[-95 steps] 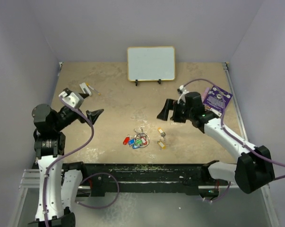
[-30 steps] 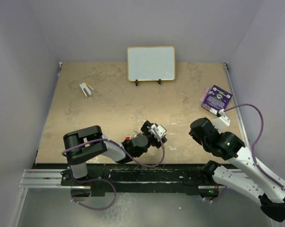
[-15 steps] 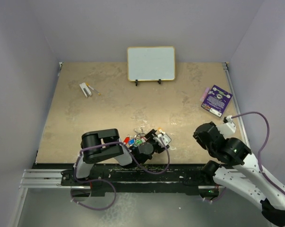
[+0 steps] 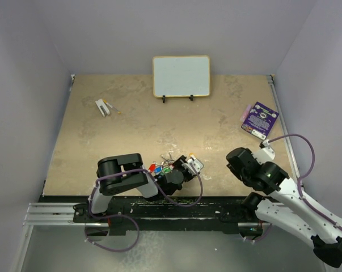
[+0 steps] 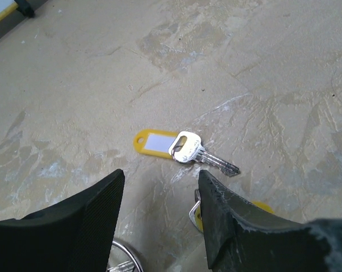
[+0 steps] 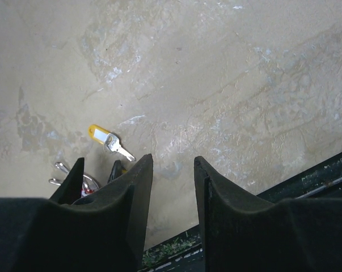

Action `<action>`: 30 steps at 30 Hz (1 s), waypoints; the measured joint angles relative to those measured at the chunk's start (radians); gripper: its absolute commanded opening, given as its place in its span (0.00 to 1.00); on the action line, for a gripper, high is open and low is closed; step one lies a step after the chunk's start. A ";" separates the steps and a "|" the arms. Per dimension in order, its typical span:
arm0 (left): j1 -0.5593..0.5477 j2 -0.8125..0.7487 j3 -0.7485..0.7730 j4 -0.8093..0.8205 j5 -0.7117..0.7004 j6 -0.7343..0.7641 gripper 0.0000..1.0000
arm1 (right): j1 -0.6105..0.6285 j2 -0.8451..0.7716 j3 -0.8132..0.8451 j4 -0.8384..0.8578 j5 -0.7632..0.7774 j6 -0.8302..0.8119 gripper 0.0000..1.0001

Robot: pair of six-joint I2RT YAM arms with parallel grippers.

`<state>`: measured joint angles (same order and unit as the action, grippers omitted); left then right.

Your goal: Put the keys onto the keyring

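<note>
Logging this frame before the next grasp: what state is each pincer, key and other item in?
left pincer: open, empty, close above the table.
right pincer: open, empty.
yellow-tagged key: loose, flat on the table.
second yellow-tagged key: partly hidden behind the left pincer.
keyring: on the table, mostly out of frame.
whiteboard: upright, blank.

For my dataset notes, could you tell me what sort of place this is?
Probably a robot test cell: plain lavender walls enclose a beige tabletop, with a blank whiteboard propped at the back.
</note>
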<state>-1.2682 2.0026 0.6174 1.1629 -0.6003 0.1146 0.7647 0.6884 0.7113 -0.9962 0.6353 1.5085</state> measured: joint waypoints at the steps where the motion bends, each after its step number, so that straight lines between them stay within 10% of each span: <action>1: 0.000 0.000 0.000 -0.009 0.000 -0.003 0.51 | 0.000 0.003 0.000 0.004 0.000 0.000 0.40; 11: 0.001 0.000 0.002 -0.060 0.000 -0.037 0.03 | 0.000 -0.024 -0.016 0.004 -0.016 0.013 0.38; 19: 0.001 -0.147 0.003 -0.183 -0.032 0.002 0.03 | 0.000 0.000 0.006 0.016 -0.026 -0.040 0.30; 25: 0.064 -0.514 0.159 -0.616 0.002 -0.048 0.03 | 0.000 0.112 0.147 0.065 -0.048 -0.175 0.33; 30: 0.151 -0.658 0.302 -0.896 0.138 -0.169 0.43 | 0.000 0.141 0.173 0.098 -0.080 -0.222 0.50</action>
<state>-1.1168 1.3445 0.9195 0.2665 -0.4618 -0.0544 0.7647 0.8295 0.8841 -0.8982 0.5549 1.2865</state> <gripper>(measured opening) 0.149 0.434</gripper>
